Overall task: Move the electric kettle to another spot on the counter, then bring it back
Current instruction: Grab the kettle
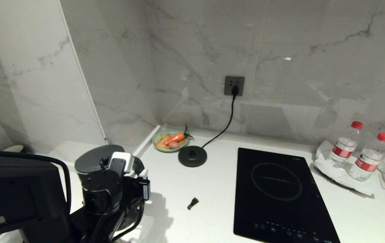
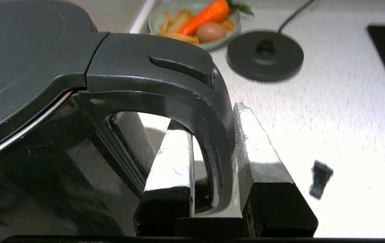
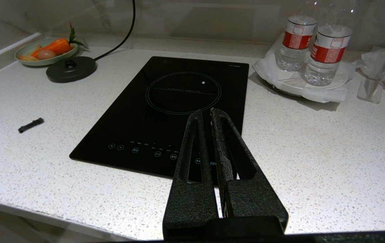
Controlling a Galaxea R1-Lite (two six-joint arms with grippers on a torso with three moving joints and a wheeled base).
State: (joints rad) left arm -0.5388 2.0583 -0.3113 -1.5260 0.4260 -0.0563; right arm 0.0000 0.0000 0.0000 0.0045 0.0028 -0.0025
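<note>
At the counter's (image 1: 212,202) left edge, left gripper (image 2: 212,148) pinches the electric kettle's (image 2: 44,101) handle.
Right gripper (image 3: 205,113), fingers pressed together, hovers by the front edge.

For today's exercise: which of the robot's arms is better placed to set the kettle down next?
Left: its fingers already clamp the electric kettle by its handle, while the right gripper waits shut in front of the hob.

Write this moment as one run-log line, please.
left gripper: shut on kettle handle | kettle: off base | right gripper: shut, empty, in front of hob
</note>
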